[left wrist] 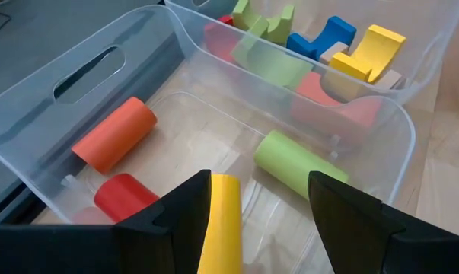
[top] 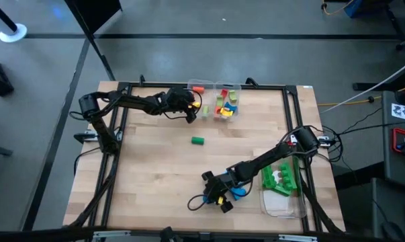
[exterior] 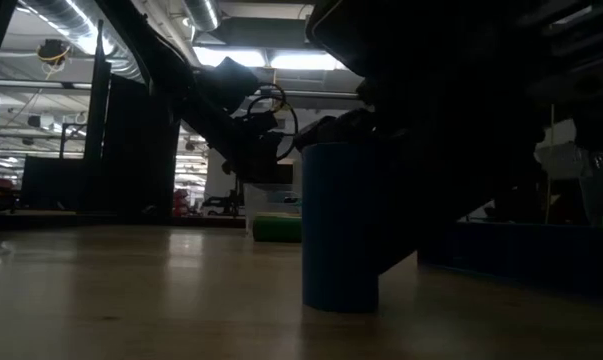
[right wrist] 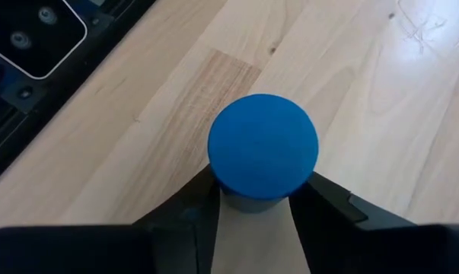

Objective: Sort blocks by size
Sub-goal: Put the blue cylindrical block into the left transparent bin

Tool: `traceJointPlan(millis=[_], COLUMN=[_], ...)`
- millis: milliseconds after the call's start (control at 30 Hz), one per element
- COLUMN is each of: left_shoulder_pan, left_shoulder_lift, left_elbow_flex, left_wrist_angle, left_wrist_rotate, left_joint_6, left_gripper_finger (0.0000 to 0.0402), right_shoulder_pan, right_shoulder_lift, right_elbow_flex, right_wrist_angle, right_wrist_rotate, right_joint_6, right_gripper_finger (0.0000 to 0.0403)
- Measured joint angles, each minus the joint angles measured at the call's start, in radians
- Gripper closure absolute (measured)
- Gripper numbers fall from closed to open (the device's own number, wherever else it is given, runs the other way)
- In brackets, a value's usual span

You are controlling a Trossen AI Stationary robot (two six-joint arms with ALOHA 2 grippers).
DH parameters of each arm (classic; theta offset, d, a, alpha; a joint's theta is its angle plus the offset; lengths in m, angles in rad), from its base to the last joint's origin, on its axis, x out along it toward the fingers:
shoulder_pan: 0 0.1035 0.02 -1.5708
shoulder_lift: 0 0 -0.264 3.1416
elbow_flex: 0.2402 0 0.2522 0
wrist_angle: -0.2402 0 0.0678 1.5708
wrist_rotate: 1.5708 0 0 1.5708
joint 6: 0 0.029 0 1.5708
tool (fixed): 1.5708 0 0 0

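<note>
Risk first: the blue cylinder stands upright on the tabletop between the right pincer fingers, which flank its base; whether they already press it I cannot tell, and an off-centre squeeze could tip it. The left pincer stands open above a clear bin, a yellow block lying in it below the fingers. The high and low views show a green block lying alone, well apart from both pincers; only the left wrist view reveals the orange cylinder and lime cylinder beneath.
</note>
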Motion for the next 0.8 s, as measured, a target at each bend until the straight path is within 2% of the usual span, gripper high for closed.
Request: traceJointPlan(millis=[167,433,800], left_shoulder_pan=[0.0,0.0,0.002], left_shoulder_lift=[-0.016,-0.102,-0.305], left_elbow_flex=[0.0,0.0,0.0], left_wrist_angle=[-0.006,-0.019,-0.201], left_wrist_rotate=[0.0,-0.001,-0.001], left_joint_6=[0.019,0.032,0.034], left_gripper_finger=[0.0196,0.0196,0.0196], right_shoulder_pan=[-0.009,-0.059,-0.164], right_shoulder_lift=[-0.001,-0.002,-0.005], right_elbow_flex=[0.0,0.0,0.0], right_wrist_angle=[-0.002,-0.001,0.025], right_wrist_rotate=[0.005,0.007,0.01], right_joint_6=[-0.03,-0.101,-0.256], right_gripper_finger=[0.0272,0.0267,0.0267])
